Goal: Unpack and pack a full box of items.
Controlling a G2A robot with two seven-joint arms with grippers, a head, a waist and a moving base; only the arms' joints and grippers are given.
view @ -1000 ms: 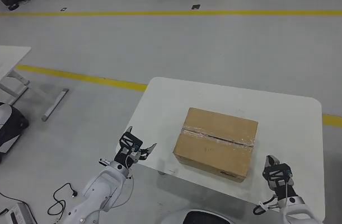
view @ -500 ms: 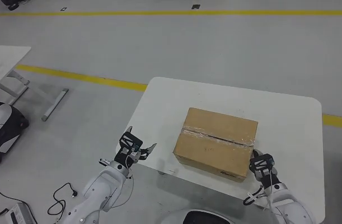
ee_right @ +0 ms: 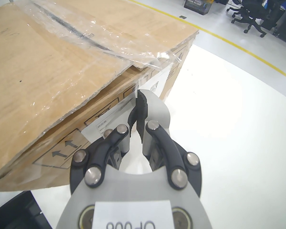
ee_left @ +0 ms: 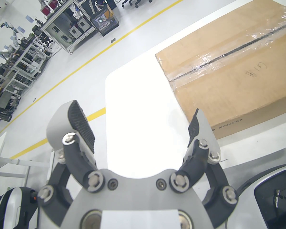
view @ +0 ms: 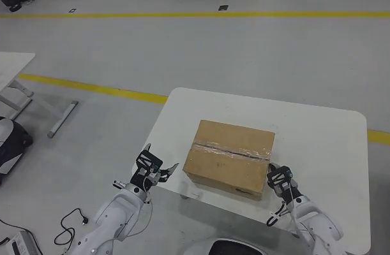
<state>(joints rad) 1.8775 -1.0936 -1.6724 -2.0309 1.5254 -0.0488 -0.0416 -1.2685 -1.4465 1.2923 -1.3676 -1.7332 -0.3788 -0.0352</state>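
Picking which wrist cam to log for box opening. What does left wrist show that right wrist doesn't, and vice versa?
Left wrist: the left gripper open, clear of the box, looking along its long side; handwriting on the top panel.
Right wrist: the right gripper shut, tips at the box's end face by a white label; printed arrows there; a top flap corner slightly raised under loose tape.
Both: the closed box with its taped centre seam, on the white table.
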